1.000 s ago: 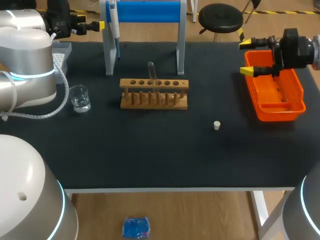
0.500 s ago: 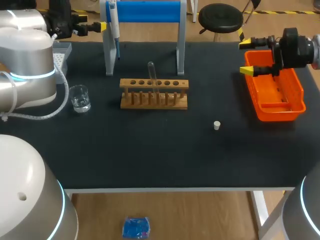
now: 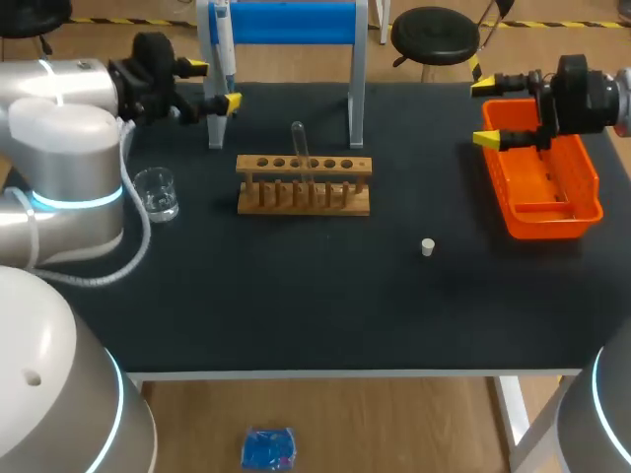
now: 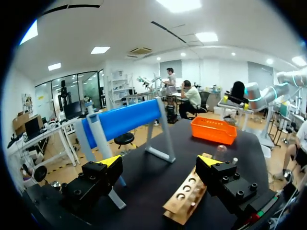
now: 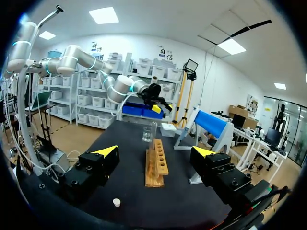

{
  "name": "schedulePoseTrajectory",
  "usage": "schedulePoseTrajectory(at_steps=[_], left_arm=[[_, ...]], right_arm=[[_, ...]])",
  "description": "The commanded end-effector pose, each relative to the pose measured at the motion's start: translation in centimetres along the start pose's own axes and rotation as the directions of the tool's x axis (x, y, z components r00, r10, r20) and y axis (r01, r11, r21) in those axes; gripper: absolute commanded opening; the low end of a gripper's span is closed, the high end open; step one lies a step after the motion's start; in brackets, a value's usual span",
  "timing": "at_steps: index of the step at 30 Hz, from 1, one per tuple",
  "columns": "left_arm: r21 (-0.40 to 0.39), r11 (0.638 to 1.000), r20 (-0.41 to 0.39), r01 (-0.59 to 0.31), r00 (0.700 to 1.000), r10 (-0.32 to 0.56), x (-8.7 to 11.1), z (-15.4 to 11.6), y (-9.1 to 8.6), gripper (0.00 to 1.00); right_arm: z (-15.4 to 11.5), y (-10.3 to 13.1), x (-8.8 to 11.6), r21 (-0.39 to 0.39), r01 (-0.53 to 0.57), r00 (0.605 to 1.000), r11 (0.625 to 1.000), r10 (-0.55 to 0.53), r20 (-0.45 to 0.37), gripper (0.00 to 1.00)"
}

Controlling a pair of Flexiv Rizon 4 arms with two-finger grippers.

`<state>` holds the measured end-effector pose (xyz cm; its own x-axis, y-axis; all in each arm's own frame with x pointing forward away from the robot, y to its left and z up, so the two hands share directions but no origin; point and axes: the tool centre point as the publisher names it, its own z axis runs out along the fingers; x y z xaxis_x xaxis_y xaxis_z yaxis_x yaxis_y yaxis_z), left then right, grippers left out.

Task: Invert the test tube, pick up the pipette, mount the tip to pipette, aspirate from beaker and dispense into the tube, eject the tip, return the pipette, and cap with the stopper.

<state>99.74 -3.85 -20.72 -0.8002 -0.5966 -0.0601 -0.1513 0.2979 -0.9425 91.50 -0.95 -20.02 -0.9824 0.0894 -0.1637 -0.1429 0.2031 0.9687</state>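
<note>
A clear test tube (image 3: pixel 299 148) stands upside down in the wooden rack (image 3: pixel 304 183) at mid-table. The blue and white pipette (image 3: pixel 225 39) hangs on the blue-topped stand (image 3: pixel 286 22) behind the rack. A glass beaker (image 3: pixel 156 192) sits left of the rack, and a small white stopper (image 3: pixel 428 246) lies to its front right. My left gripper (image 3: pixel 215 84) is open beside the stand's left post, just below the pipette, with the rack (image 4: pixel 184 199) ahead of it. My right gripper (image 3: pixel 483 113) hangs open over the orange tray's left end, facing the rack (image 5: pixel 156 165) and stopper (image 5: pixel 116 202).
An orange tray (image 3: pixel 552 187) lies at the table's right. The stand's two grey posts (image 3: pixel 356 99) rise behind the rack. Beyond the rack in the right wrist view sits a pale tip box (image 5: pixel 170 129). My left arm's bulky joints (image 3: pixel 59 148) cover the table's back-left corner.
My left arm has swung right, carrying its open gripper from the back-left corner to the stand's left post near the pipette. The right arm has stayed put.
</note>
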Motion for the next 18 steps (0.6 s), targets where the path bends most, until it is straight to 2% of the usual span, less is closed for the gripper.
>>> schedulePoseTrajectory(at_steps=[1,5,11,18], left_arm=[[0.037,0.999,-0.009,-0.029,1.0,0.03,2.7,-0.8,0.7,1.0],[0.013,0.999,-0.065,-0.052,0.996,0.053,4.4,-0.7,1.3,1.0],[-0.005,0.999,-0.083,-0.048,0.995,0.047,5.0,-1.3,2.8,1.0],[-0.007,0.998,-0.104,-0.055,0.993,0.054,5.4,-1.8,3.7,1.0]], right_arm=[[-0.1,-0.1,-0.1,0.0,0.0,1.0,1.0,0.0,-0.004,1.0],[-0.1,-0.1,-0.1,0.0,0.0,1.0,1.0,0.0,-0.004,1.0],[-0.1,-0.1,-0.1,0.0,0.0,1.0,1.0,0.0,-0.004,1.0],[-0.1,-0.1,-0.1,0.0,0.0,1.0,1.0,0.0,-0.004,1.0]])
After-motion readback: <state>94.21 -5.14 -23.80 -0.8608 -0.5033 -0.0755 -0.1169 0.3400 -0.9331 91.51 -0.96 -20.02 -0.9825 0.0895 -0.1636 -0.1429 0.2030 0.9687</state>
